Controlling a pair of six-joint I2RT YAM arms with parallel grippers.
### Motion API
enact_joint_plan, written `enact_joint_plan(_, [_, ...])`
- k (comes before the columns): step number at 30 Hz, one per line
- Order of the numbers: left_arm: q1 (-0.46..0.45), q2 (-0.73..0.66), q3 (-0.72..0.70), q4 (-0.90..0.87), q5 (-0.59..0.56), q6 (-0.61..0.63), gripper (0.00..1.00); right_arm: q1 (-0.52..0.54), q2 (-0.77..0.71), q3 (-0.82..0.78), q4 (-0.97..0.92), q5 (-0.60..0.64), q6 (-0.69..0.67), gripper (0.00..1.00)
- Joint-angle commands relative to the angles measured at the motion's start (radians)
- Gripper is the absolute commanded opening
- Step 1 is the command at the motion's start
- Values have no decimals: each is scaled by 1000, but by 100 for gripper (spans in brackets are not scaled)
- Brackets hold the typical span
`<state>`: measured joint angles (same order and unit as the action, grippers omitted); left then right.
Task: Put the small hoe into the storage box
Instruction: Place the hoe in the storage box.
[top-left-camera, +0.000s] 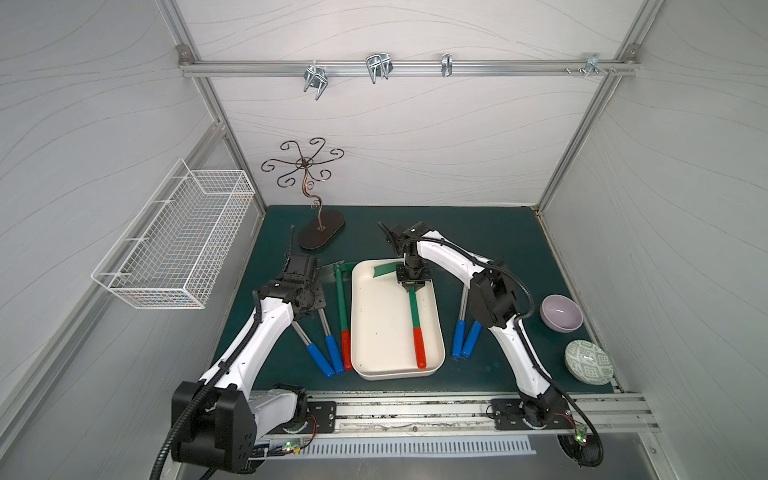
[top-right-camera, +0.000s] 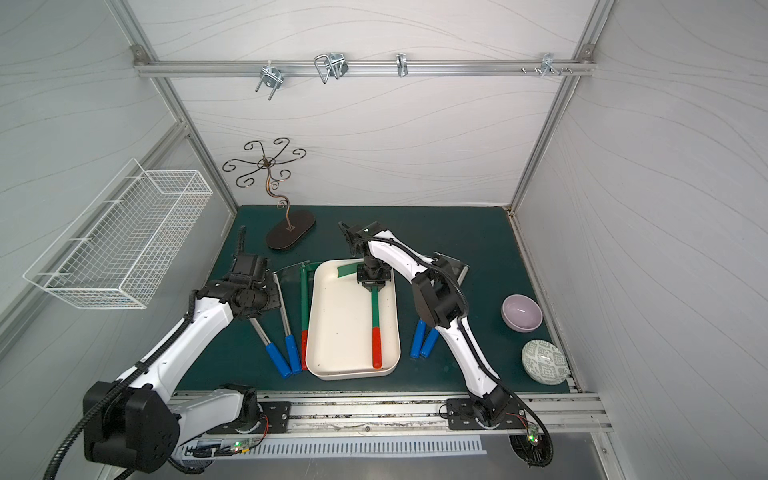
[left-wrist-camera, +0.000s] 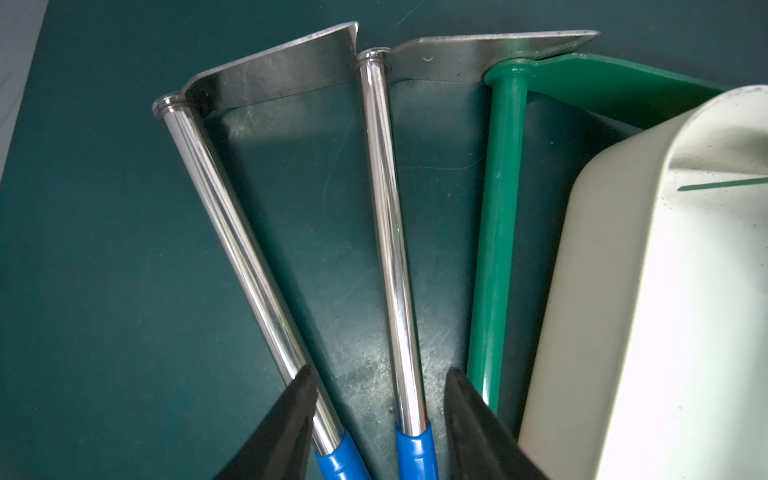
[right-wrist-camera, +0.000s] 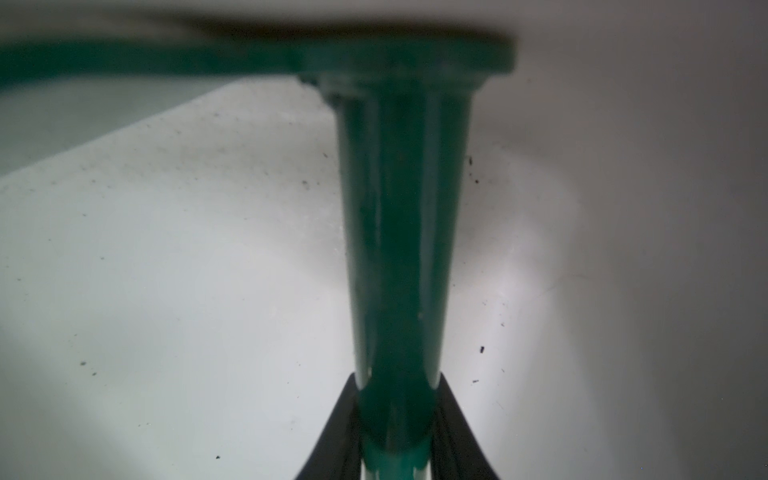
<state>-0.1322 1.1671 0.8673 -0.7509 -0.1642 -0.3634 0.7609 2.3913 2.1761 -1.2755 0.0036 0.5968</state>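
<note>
The storage box (top-left-camera: 382, 332), a cream tray, lies mid-mat in both top views (top-right-camera: 340, 332). A small hoe (top-left-camera: 414, 311) with a green shaft and red grip lies lengthwise inside it, blade at the far end. My right gripper (right-wrist-camera: 397, 415) is shut on its green shaft (right-wrist-camera: 399, 228), low over the box floor (right-wrist-camera: 166, 291). Whether the hoe rests on that floor I cannot tell. Left of the box lie a second green hoe (top-left-camera: 341, 299) and two steel hoes with blue grips (top-left-camera: 328, 353). My left gripper (left-wrist-camera: 380, 386) hangs open above them, one steel shaft (left-wrist-camera: 390, 232) between its fingers.
Two more blue-gripped steel hoes (top-left-camera: 465, 336) lie right of the box, partly under the right arm. A purple bowl (top-left-camera: 561, 311) and a patterned bowl (top-left-camera: 588, 360) sit at the right edge. A curly wire stand (top-left-camera: 320, 232) is at the back left, and a wire basket (top-left-camera: 174, 249) hangs on the left wall.
</note>
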Motion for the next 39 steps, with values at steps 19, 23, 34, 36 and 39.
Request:
enact_joint_plan(19, [-2, -14, 35, -2, -12, -19, 52, 17, -5, -24, 2, -10, 84, 0])
enact_joint_plan(23, [-1, -19, 34, -1, -12, -19, 52, 17, -66, -101, 45, -5, 135, 0])
enact_joint_plan(34, [-1, -21, 33, -2, -12, -19, 52, 22, -145, -197, 107, -2, 247, 0])
enact_joint_plan(36, [-1, -20, 35, -3, -12, -19, 52, 22, -142, -200, 113, -4, 258, 0])
enact_joint_plan(39, [-2, -22, 33, -2, -12, -19, 52, 24, -135, -200, 118, -4, 275, 0])
